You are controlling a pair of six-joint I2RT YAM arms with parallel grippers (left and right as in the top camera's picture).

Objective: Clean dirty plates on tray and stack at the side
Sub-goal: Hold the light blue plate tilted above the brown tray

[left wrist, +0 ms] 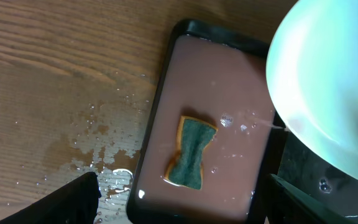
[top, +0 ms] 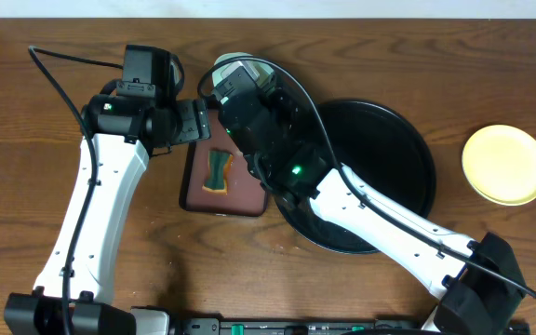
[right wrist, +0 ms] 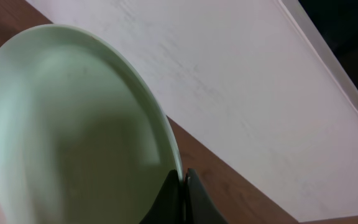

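Overhead: the right gripper (top: 234,78) holds a pale mint round plate (top: 226,61) just off the large round glossy black tray (top: 408,140). A yellow round plate (top: 504,165) lies well apart from it on the table.

Left wrist: the left gripper (left wrist: 184,186) gapes wide over a green sponge (left wrist: 191,152).

Right wrist: fingers (right wrist: 196,199) pinch the plate's rim.

Here are a mint plate (right wrist: 73,124), yellow plate (top: 504,165), black tray (top: 400,149) (green sponge (left wrist: 191,152)).

wood-grain table (top: 26,186), glossy black tray (top: 408,140), smooth shiny mint plate (right wrist: 73,124), rough green sponge (left wrist: 191,152).
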